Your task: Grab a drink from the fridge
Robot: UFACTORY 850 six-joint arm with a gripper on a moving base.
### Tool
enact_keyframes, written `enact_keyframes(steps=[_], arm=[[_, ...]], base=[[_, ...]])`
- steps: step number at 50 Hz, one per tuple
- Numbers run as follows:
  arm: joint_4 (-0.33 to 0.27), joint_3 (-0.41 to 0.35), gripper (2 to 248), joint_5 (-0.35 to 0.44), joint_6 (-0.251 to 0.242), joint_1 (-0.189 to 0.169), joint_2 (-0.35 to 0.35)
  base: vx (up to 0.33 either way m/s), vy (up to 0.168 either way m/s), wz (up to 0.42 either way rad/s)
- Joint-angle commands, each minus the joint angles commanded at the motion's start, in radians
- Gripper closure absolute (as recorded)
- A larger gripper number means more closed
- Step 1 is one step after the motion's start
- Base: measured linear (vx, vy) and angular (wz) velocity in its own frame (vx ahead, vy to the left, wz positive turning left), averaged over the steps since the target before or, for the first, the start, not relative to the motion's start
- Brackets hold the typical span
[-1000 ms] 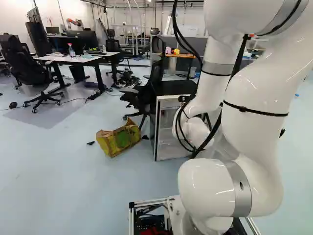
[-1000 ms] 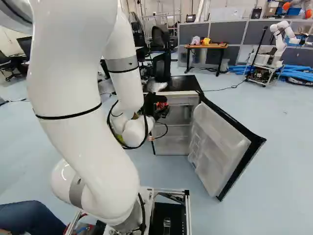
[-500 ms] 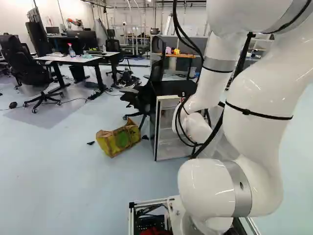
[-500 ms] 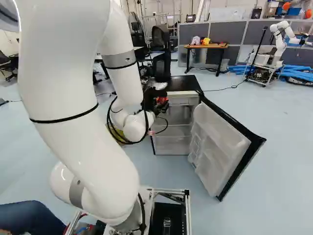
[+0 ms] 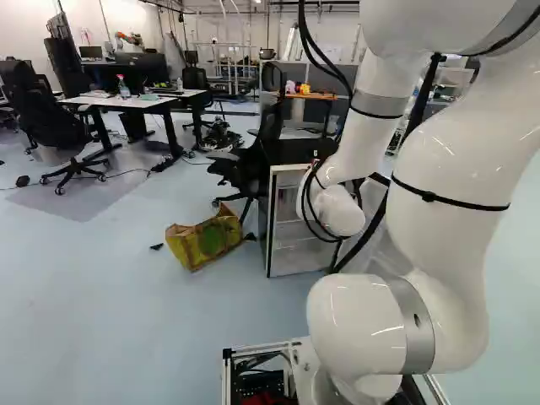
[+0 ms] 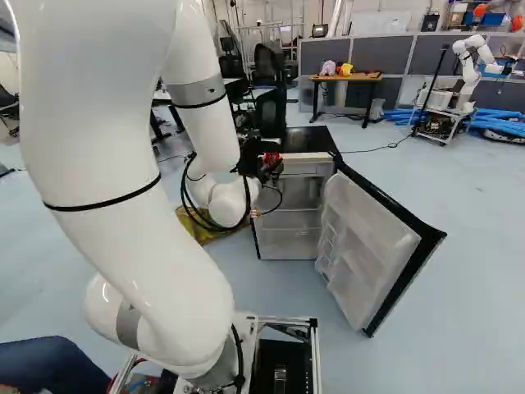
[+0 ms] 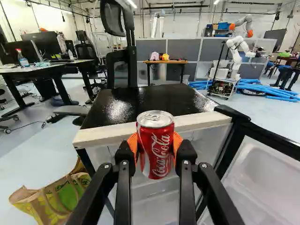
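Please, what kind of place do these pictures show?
Probably a robotics lab or workshop: another robot stands on a cart, grey partition panels line the floor behind, and office desks stand near a small fridge with its door open.

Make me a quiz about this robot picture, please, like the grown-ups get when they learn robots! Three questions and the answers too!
1. True or false: the fridge door is open.
2. Which is in the gripper?
A) a banana
B) a red can
C) a milk carton
3. Fill in the missing word: the yellow and green bag lies on the ____ near the fridge.

Key: 1 true; 2 B; 3 floor.
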State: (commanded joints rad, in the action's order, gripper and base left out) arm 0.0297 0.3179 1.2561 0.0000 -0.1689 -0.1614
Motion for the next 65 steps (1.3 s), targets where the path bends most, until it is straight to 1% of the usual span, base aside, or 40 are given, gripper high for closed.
enact_keyframes(steps=[24, 47, 51, 65], arm=[[0.000, 0.072, 156, -0.039, 0.000, 0.010, -0.002], [0.000, 0.156, 156, -0.076, 0.000, 0.033, -0.020], [0.000, 0.172, 156, -0.082, 0.000, 0.038, -0.025], [0.000, 0.230, 156, -0.095, 0.000, 0.054, -0.076]], base=[[0.000, 0.000, 0.000], [0.000, 0.000, 0.000], [0.000, 0.000, 0.000], [0.000, 0.000, 0.000]])
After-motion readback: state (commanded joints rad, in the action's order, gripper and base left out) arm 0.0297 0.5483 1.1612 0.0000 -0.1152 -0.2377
